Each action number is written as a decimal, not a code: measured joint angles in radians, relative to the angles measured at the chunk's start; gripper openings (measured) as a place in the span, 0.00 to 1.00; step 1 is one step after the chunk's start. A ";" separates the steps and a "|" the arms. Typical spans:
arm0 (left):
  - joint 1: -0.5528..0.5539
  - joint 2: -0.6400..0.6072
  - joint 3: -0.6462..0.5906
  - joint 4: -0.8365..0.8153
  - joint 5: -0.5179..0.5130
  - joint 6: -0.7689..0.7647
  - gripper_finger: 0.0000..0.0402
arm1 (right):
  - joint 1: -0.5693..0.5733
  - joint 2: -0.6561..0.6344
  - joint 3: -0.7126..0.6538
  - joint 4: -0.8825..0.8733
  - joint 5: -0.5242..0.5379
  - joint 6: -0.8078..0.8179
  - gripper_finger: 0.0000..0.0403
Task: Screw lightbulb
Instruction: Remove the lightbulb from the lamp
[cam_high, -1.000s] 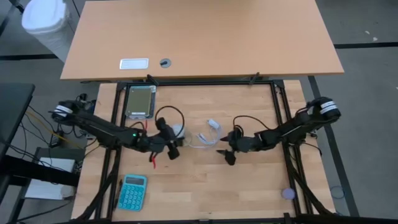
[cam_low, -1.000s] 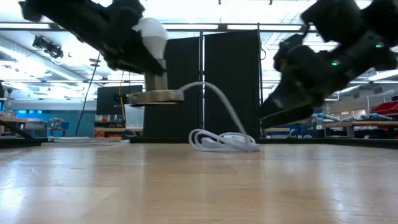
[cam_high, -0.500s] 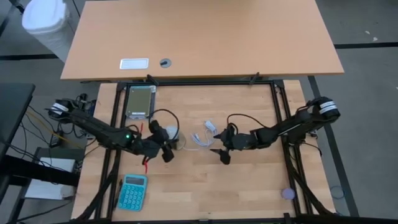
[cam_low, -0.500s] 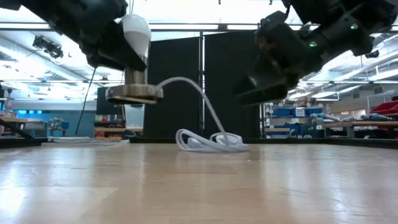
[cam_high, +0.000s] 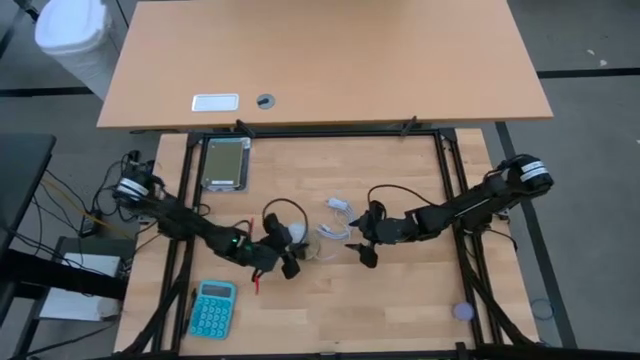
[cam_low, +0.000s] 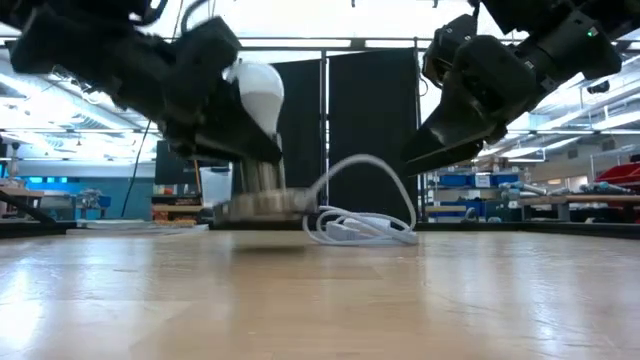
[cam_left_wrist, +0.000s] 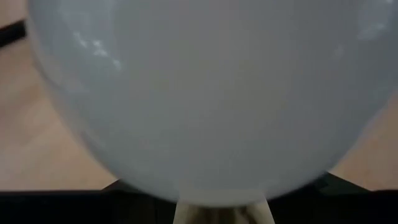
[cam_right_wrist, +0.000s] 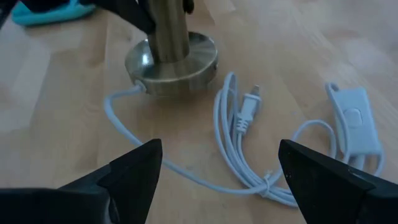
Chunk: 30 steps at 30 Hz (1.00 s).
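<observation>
The white frosted lightbulb stands upright on the stem of a round brass socket base, whose white cord lies coiled on the table. The base shows in the right wrist view with its flat bottom just above the wood. My left gripper is shut on the brass stem below the bulb, which fills the left wrist view. My right gripper is open and empty to the right of the base, above the cord. My left gripper holds the socket base by its brass stem, its dark fingers coming slanting down from the table's left side. The gripper body hides the exact place of contact. The bulb stands upright over the socket stem, and the base is just above the table.
A teal calculator lies near the front left. A silver flat box lies at the far left, and a small purple disc at the front right. A cord switch and plug lie beside the base.
My left gripper has gone toward the table's right and near edges and down, carrying the bulb with the socket base. The base, lifted clear before, is now just above the table, and the cord has trailed along. My right gripper has shifted only slightly.
</observation>
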 joint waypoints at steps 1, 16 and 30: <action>0.000 0.018 0.005 0.000 0.000 -0.002 0.49 | 0.000 -0.004 0.000 -0.006 0.002 0.000 0.80; 0.020 0.171 0.112 0.001 0.036 0.029 0.59 | 0.000 -0.052 -0.001 -0.059 0.028 -0.034 0.80; -0.008 0.096 0.130 -0.115 0.034 0.137 0.77 | 0.021 -0.051 -0.001 -0.076 0.022 -0.034 0.80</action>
